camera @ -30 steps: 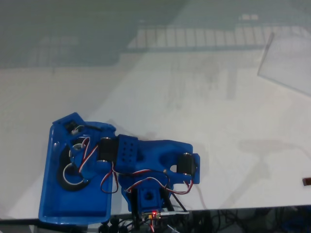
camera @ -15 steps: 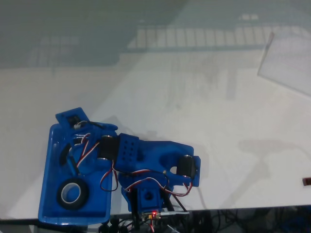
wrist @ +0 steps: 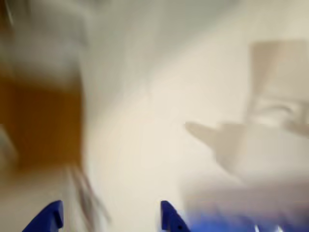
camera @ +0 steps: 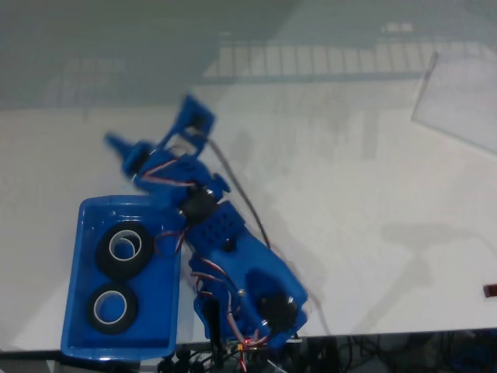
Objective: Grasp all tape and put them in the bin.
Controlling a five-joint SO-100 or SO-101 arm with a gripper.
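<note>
1. White matte desk, pale glare across its far side.
2. Shallow glossy blue plastic bin at near-left edge.
3. Blue pincer spread, empty, beyond the bin.
4. Three black ring-shaped tape rolls inside the bin; probably done delivering, next fold the arm back to rest.

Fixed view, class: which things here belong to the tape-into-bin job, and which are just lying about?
Job:
- two stacked upper tape rolls, in the bin
- lower tape roll, in the bin
- blue bin
- gripper

Lying about:
- clear sheet, top right
- cables, table's front edge
</note>
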